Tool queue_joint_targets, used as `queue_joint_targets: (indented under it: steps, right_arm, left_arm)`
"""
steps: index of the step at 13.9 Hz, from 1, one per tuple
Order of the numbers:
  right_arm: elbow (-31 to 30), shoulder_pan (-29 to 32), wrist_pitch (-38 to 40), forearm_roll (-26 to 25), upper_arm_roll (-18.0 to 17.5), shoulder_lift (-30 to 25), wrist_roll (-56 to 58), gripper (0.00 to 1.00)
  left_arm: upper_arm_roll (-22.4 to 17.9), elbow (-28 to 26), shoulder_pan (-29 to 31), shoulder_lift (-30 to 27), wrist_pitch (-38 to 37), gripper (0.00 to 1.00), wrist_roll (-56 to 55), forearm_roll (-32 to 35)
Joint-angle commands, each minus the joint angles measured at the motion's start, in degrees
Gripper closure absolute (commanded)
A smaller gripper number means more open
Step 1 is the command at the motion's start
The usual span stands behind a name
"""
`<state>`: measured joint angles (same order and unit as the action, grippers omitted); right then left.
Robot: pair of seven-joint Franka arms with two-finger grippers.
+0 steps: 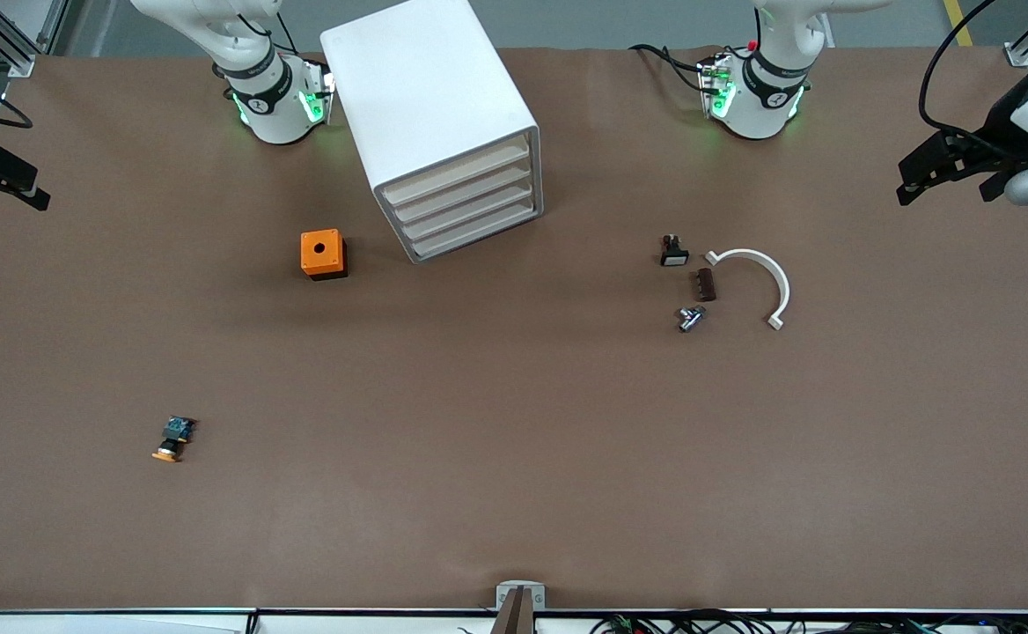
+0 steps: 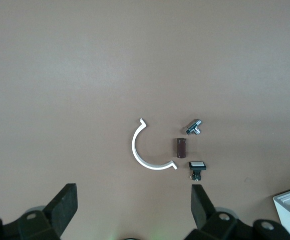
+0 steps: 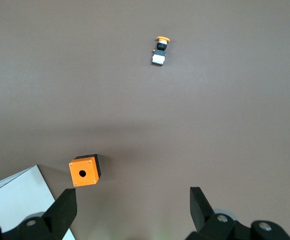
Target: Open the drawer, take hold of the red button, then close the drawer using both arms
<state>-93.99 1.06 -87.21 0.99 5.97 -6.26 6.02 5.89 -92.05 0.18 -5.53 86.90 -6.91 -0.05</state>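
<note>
One small orange-capped button (image 1: 172, 438) lies closest to the front camera, toward the right arm's end of the table (image 1: 514, 493). It rests on its side, all alone.

Farther back, toward the left arm's end, four little things lie close together. First comes a shiny metal part (image 1: 690, 318). Next is a brown block (image 1: 706, 284), with a white curved piece (image 1: 756, 280) just beside it. A bit farther is a black switch (image 1: 673, 252) with a white top.

An orange box (image 1: 323, 254) with a round hole on top sits about as far back as the switch, nearer the right arm's end. Just beside it, and a bit farther back, stands a white cabinet (image 1: 430, 97). Its four drawers (image 1: 470, 207) are all pushed in. The red-capped button cannot be seen in any view.

Both arms wait. The left gripper (image 2: 133, 192) hangs in the air over the left arm's end of the table, and its jaws are spread wide with nothing between them. The right gripper (image 3: 133, 195) hangs over the right arm's end, and its jaws are spread wide and hold nothing too.
</note>
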Motion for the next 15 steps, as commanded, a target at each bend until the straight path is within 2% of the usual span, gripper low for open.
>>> queue_joint_targets:
  steps: [1, 5, 7, 10, 12, 15]
  right_arm:
    - [-1.4, 0.6, -0.4, -0.3, -0.3, -1.6, 0.9, 0.00]
    - [-1.4, 0.6, -0.5, -0.3, -0.3, -1.6, 0.9, 0.00]
    - [-1.4, 0.6, -0.5, -0.4, -0.3, -1.6, 0.9, 0.00]
    - [-1.4, 0.7, -0.5, -0.4, -0.3, -1.6, 1.3, 0.00]
    - [-1.4, 0.7, -0.4, -0.4, -0.3, -1.6, 1.4, 0.00]
    - [-0.8, 0.7, -0.5, -0.9, -0.3, -1.3, 1.3, 0.00]
  left_arm:
    - [0.2, 1.3, 0.5, 0.6, -1.3, 0.00, 1.3, -0.1]
    - [0.1, 1.4, 0.4, 1.0, -1.2, 0.00, 1.1, 0.1]
    - [-1.5, 1.6, 0.6, 2.5, -1.3, 0.00, 2.2, -0.3]
    - [-1.3, 1.3, -0.5, 6.8, -0.5, 0.00, 1.2, -0.6]
    - [-0.5, 1.2, -1.0, 10.8, 3.7, 0.00, -0.2, -1.4]
    - [0.5, 1.2, -1.5, 16.4, 7.7, 0.00, -8.1, -5.1]
